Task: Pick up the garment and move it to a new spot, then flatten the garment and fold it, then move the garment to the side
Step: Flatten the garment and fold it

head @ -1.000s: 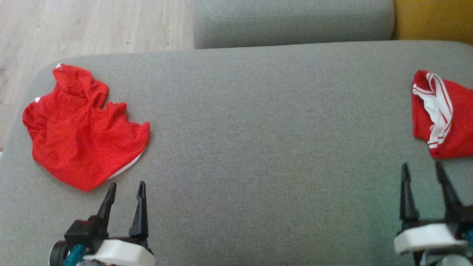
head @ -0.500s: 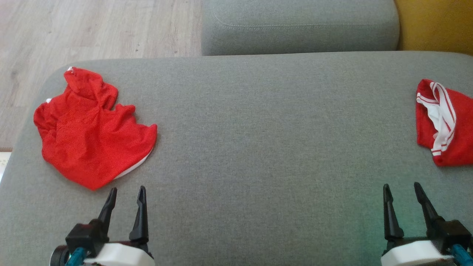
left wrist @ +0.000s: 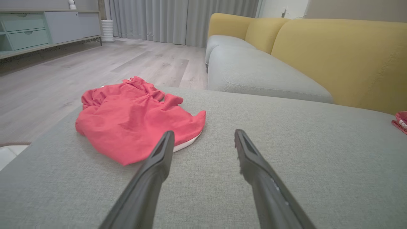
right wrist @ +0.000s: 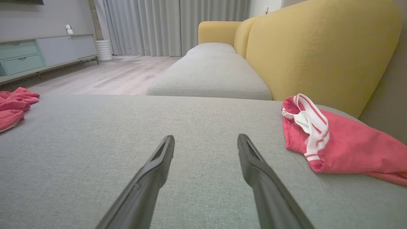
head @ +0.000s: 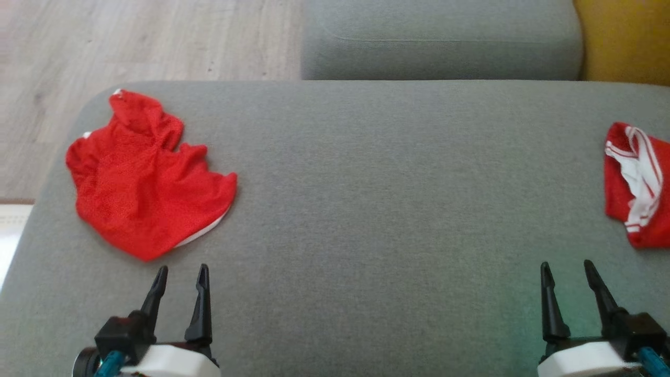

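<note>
Though a red garment (head: 146, 193) lies near, the left hand (head: 183, 268) and right hand (head: 566, 263) stand spread wide, empty.

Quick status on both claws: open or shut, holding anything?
Left claw: open, empty, just short of the crumpled red garment.
Right claw: open, empty, apart from the striped red garment.
</note>
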